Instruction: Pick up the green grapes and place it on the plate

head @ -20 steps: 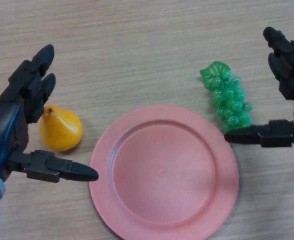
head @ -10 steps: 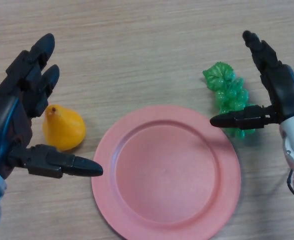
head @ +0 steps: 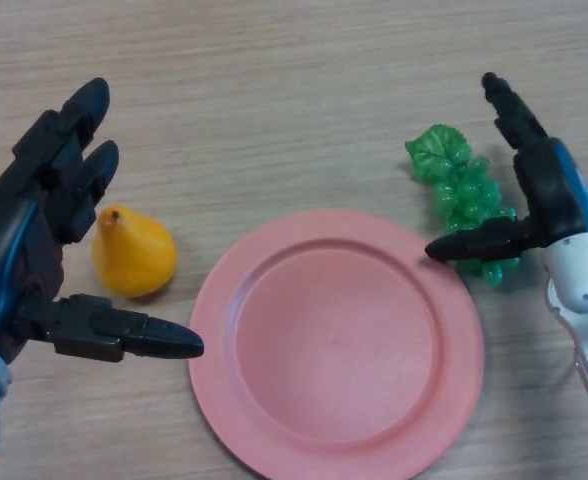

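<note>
The green grapes [head: 461,190] lie on the wooden table just right of the pink plate's [head: 336,345] upper right rim. My right hand [head: 546,190] is open and hovers right beside the bunch: its thumb reaches across the bunch's lower end and its fingers point up along its right side. It does not hold the grapes. My left hand [head: 29,245] is open at the far left, thumb pointing toward the plate.
A yellow pear [head: 132,251] lies on the table left of the plate, in view between my left hand's fingers and thumb. The wooden table [head: 274,90] stretches bare behind the plate.
My right hand has moved left and in toward the grapes, its thumb now over the bunch's lower end. The left hand has barely moved.
</note>
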